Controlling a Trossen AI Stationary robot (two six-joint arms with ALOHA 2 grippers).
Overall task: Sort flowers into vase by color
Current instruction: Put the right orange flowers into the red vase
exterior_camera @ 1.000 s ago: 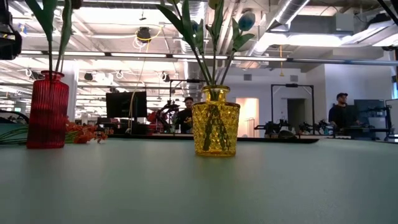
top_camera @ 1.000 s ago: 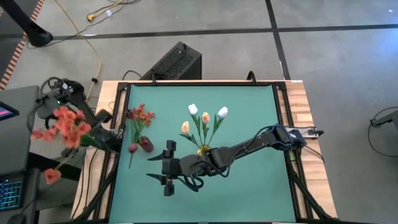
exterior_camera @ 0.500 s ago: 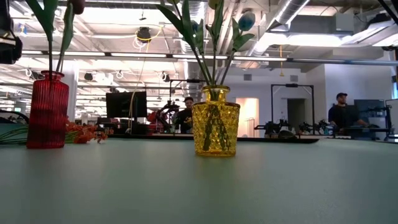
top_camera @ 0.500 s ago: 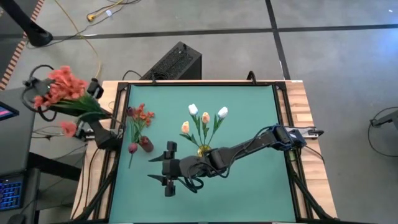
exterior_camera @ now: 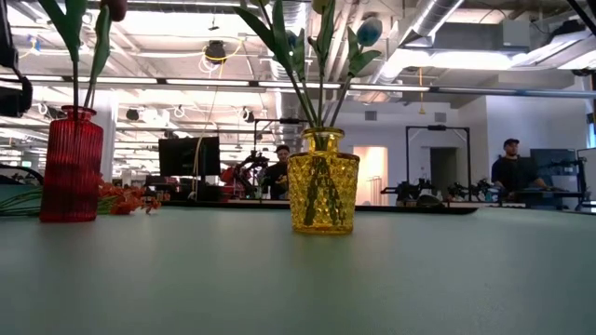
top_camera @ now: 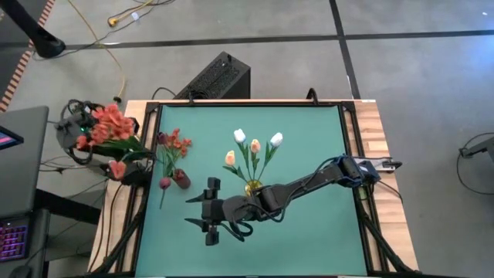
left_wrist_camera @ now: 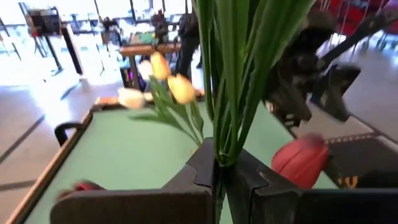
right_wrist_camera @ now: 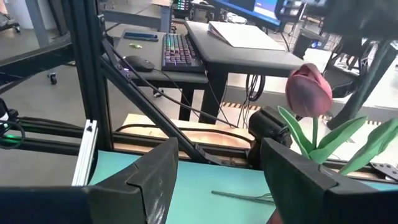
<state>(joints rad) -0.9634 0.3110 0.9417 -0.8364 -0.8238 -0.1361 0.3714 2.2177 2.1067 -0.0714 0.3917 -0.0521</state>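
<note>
On the green table (top_camera: 309, 232) a yellow vase (exterior_camera: 322, 181) already keeps the pale tulips (top_camera: 255, 144), while the left gripper (left_wrist_camera: 219, 171), beyond the table's left edge, pinches the red-orange flowers (top_camera: 106, 127) by their stems, probably for the red vase (exterior_camera: 71, 165), and the right gripper (right_wrist_camera: 217, 165) waits spread near the middle.

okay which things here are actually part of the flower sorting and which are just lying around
Part of the job:
- red-orange bunch, clamped in the shut left gripper
- red vase
- yellow vase holding pale tulips
- right gripper, open

Just lying about:
- black box
- yellow cable
- keyboard
</note>
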